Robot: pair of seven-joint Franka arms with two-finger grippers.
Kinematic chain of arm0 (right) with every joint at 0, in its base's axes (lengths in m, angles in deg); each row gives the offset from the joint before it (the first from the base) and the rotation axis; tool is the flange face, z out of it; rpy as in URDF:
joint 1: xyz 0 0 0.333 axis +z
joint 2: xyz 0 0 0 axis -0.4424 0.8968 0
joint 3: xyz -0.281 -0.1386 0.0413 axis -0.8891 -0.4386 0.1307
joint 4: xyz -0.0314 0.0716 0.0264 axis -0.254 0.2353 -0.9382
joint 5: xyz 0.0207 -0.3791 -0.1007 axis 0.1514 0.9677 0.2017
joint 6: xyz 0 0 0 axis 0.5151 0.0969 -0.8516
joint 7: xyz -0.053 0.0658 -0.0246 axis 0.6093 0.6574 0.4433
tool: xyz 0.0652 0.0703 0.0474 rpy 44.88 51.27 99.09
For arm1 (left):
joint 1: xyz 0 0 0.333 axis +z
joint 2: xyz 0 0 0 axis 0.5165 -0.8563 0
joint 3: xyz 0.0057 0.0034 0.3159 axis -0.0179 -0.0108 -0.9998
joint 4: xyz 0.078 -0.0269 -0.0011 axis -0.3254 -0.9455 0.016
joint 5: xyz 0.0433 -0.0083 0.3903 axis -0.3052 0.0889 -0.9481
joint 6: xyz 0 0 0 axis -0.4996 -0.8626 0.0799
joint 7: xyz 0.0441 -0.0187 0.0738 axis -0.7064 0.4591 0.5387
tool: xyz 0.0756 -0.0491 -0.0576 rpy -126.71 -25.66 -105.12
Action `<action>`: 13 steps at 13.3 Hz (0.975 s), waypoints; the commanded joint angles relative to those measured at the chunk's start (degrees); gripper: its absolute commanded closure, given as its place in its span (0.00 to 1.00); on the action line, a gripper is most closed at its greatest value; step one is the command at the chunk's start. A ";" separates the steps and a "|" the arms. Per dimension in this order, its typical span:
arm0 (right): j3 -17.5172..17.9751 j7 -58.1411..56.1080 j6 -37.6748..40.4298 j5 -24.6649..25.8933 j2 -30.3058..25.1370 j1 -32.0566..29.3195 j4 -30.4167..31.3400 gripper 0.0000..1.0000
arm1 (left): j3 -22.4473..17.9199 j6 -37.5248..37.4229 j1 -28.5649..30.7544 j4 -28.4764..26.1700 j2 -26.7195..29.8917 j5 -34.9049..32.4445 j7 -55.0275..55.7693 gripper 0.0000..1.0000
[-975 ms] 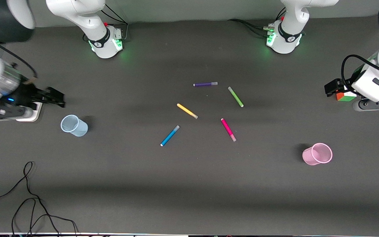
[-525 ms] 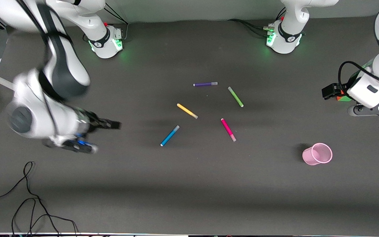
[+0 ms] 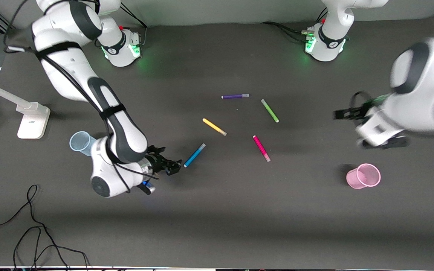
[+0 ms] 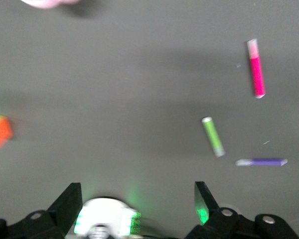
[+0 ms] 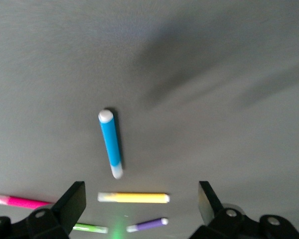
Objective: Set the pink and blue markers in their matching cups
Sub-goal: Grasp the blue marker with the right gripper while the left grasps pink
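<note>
**Q:** Markers first, where did you have them at this point?

**A:** You had the blue marker point(image 3: 194, 155) lying flat a bit below the middle of the front frame, and the pink marker point(image 3: 261, 148) flat too, near it toward the left arm's end of the table. The yellow pen point(image 3: 214, 127), green pen point(image 3: 269, 110) and purple pen point(image 3: 235, 96) sat higher in the frame, all apart from each other.

**Q:** And the cups?

**A:** Your blue cup point(image 3: 79, 141) was at mid-left, partly hidden by the right arm. The pink cup point(image 3: 364, 176) stood lower right, well apart from the pens.

**Q:** Grippers?

**A:** Your right gripper point(image 3: 174, 166) was low over the table just beside the blue marker's end, fingers point(image 5: 72, 203) spread wide with nothing between them. Your left gripper point(image 3: 342, 113) was over bare table at the right side of the frame, above the pink cup in the picture, also spread and holding nothing. An orange and green cube point(image 4: 0, 130) showed in its wrist view.
</note>
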 commanded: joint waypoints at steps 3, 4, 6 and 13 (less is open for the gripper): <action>0.39 3.16 -5.38 -6.26 3.75 0.10 -1.25 0.00 | 0.87 11.16 -9.42 3.01 -14.26 2.55 26.31 0.00; 0.30 2.82 -5.92 -9.33 3.83 0.36 -0.98 0.00 | 1.22 12.39 -10.56 3.01 -15.23 2.73 28.34 0.00; 0.30 2.03 -7.24 -10.15 4.71 0.36 -0.36 0.00 | 1.49 16.25 -12.32 2.58 -18.30 2.90 34.12 0.00; 0.30 0.00 -10.14 -10.33 5.95 0.36 0.77 0.08 | 1.49 26.45 -15.93 1.78 -23.67 4.05 41.89 0.01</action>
